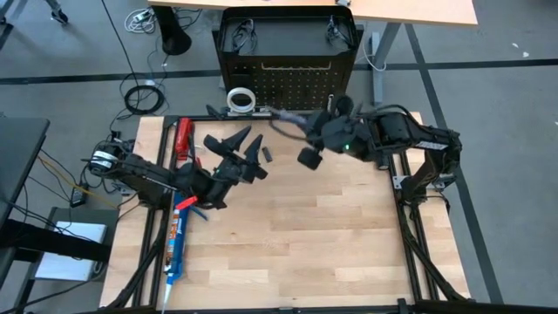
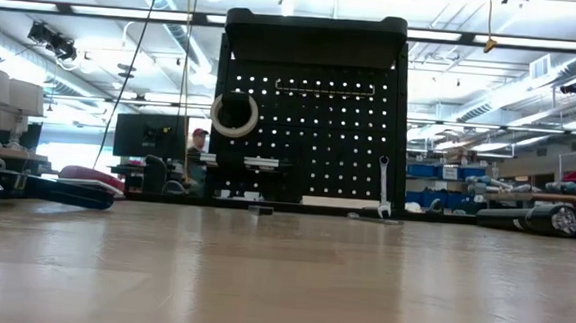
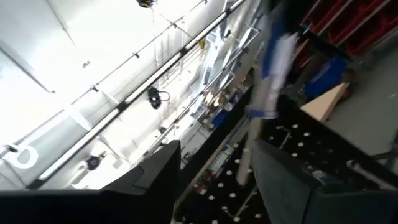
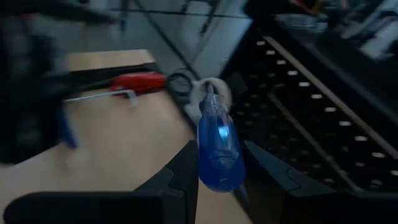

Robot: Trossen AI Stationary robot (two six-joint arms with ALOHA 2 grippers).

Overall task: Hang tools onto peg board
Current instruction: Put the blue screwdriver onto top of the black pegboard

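High view: pale wooden tabletop [image 2: 281,281] | left end effector [image 1: 240,144] spread | right end effector [image 4: 221,163] pinching blue-handled screwdriver [image 4: 217,146]

The screwdriver [image 4: 217,146] shaft blurs out toward the peg board [image 4: 323,106].

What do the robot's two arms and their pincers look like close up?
Both arms are dark, nearly black, built from chunky jointed segments. The left arm has black cables and a white-labelled part near its base; the right arm shows a small green light. Each ends in a two-finger pincer: the left gripper and right gripper have flat, tapering black fingers.
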